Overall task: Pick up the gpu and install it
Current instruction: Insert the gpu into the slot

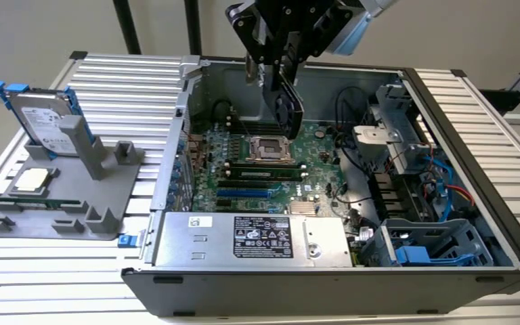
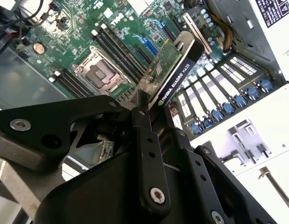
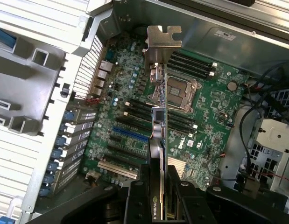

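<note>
The gpu [image 1: 287, 101] hangs on edge over the open computer case [image 1: 441, 101], above the green motherboard [image 1: 319, 145] and clear of it. My gripper [image 1: 278, 68] is shut on the card's upper end. In the second wrist view the gpu [image 2: 174, 74] shows its green board and black shroud edge beyond the gripper [image 2: 144, 109]. In the first wrist view the gpu [image 3: 158, 135] is seen edge on, its silver bracket [image 3: 162, 39] at the far end, with the gripper [image 3: 159, 186] clamped on the near end. The blue expansion slot [image 3: 130, 135] lies beside the card's line.
A grey fixture [image 1: 61, 210] on the exterior view's left holds a silver hard drive with blue rails [image 1: 43, 122] and a processor chip [image 1: 32, 179]. Inside the case are the power supply [image 1: 251, 237], the processor socket [image 1: 267, 147], cables [image 1: 445, 183] and a drive cage [image 1: 432, 244].
</note>
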